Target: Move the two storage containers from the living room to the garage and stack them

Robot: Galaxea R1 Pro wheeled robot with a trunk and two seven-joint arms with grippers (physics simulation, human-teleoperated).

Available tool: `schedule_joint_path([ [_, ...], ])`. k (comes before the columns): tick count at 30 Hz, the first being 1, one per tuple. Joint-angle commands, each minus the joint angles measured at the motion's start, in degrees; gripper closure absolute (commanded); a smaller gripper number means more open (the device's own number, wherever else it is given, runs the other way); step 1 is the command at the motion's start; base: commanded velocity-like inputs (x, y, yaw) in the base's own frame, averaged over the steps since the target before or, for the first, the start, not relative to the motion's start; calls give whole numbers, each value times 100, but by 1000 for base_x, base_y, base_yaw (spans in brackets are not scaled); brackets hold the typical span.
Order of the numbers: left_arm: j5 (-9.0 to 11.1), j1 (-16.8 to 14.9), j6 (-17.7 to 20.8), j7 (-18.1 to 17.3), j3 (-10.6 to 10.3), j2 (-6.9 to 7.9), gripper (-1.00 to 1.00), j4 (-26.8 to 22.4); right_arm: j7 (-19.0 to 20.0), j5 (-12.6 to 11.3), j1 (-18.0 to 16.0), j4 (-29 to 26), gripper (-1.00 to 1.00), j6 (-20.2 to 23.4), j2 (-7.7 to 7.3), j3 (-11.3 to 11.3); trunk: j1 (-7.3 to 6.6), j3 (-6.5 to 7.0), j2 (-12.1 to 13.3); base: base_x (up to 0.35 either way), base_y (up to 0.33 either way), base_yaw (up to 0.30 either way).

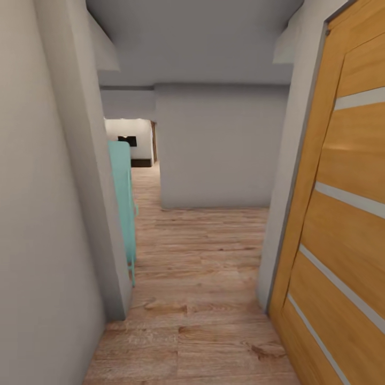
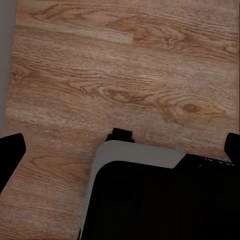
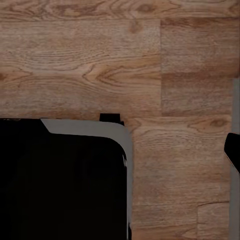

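Observation:
The two storage containers are out of view, and so is the garage. I am in a narrow corridor with a light wood plank floor (image 1: 198, 299). In the left wrist view my left gripper (image 2: 123, 149) hangs over the planks, its dark fingertips (image 2: 11, 150) spread to the frame's edges with nothing between them. My right gripper (image 3: 120, 150) also points down at the planks. One fingertip (image 3: 233, 150) shows at the frame's edge, and nothing is held.
An orange wooden door (image 1: 342, 214) stands close on the right. A grey wall corner (image 1: 80, 187) juts in on the left, with a teal piece of furniture (image 1: 124, 198) behind it. A grey wall (image 1: 219, 149) closes the corridor ahead; a passage (image 1: 143, 176) continues at its left. My dark base (image 2: 160, 200) lies under both grippers.

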Motion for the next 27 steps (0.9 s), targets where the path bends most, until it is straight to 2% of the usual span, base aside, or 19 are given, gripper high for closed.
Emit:
schedule_joint_path([
  [1, 30, -4, -19, 4, 0, -1, -100, 5, 17, -56, -8, 16, -100, -30, 1, 50, 4, -8, -5, 323, 0, 0],
  [27, 30, -4, -19, 4, -4, -1, -100, 5, 22, -56, -8, 18, -100, -27, 9, 42, 4, -8, -5, 323, 0, 0],
])
